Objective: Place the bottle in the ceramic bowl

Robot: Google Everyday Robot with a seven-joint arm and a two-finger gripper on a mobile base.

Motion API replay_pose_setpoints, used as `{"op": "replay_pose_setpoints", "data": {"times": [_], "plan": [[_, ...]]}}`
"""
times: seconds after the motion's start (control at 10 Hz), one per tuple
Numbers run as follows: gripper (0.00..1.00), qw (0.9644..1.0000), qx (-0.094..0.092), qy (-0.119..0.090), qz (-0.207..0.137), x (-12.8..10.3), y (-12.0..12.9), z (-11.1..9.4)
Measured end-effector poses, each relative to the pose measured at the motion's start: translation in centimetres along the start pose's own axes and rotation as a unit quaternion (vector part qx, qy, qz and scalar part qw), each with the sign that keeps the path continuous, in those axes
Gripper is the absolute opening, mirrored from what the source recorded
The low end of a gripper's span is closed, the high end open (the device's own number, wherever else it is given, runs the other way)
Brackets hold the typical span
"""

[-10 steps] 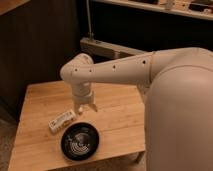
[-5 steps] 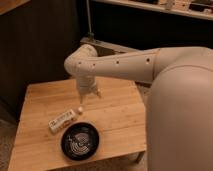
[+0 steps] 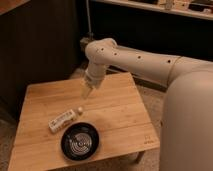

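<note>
The gripper (image 3: 86, 93) hangs above the middle of the wooden table (image 3: 120, 107), well clear of the boards; how wide it stands cannot be told. The pale arm (image 3: 135, 57) reaches in from the right. Dark panelling (image 3: 40, 45) stands behind the table. The bottle (image 3: 63, 120) lies on its side just beside the ceramic bowl (image 3: 80, 142), at its far left rim, its long axis diagonal, cap toward the gripper

End effector (image 3: 86, 94) hangs up off the wooden desk (image 3: 120, 107), touching nothing. The bottle (image 3: 65, 119) lies on its side below and left of it, and the black bowl (image 3: 80, 141) sits lower again, just beside the bottle.
</note>
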Motion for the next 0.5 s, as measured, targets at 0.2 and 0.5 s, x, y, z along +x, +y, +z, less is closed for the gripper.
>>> {"op": "replay_pose_setpoints", "data": {"times": [0.2,0.5], "plan": [[0.65,0.9959,-0.03,0.004,-0.085,-0.38,0.36,0.47],[0.65,0.99,-0.048,0.004,-0.132,-0.77,0.82,0.76]]}}
